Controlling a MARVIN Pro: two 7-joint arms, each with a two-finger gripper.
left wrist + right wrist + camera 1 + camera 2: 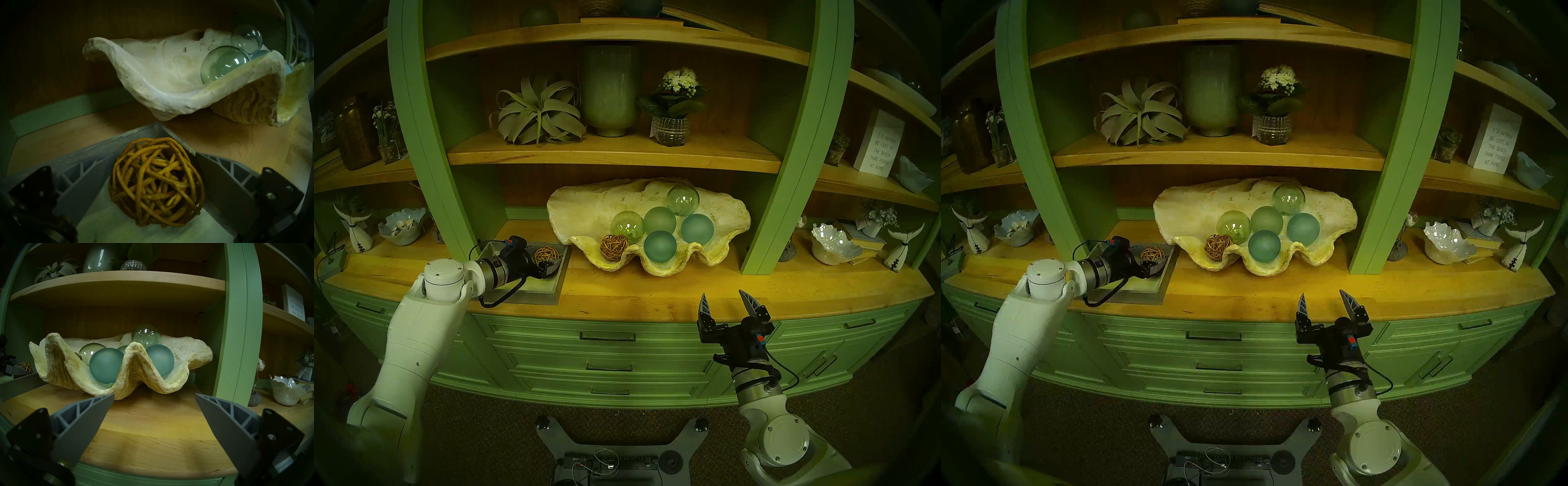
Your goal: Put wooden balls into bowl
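One wooden ball (546, 255) of woven brown twigs lies in the far right corner of a square grey tray (531, 292). My left gripper (549, 259) is open, one finger on each side of this ball (156, 183), low in the tray. The second wooden ball (614, 247) rests inside the left front of the big cream clam-shell bowl (585, 210), next to several glass spheres (660, 246). My right gripper (723, 295) is open and empty at the counter's front edge, in front of the bowl (136, 361).
The tray's grey walls (119, 140) close in the ball on two sides. A wooden shelf (612, 157) hangs low over the bowl. Green uprights (768, 203) flank the bay. A white jagged-rim bowl (834, 242) stands at the right.
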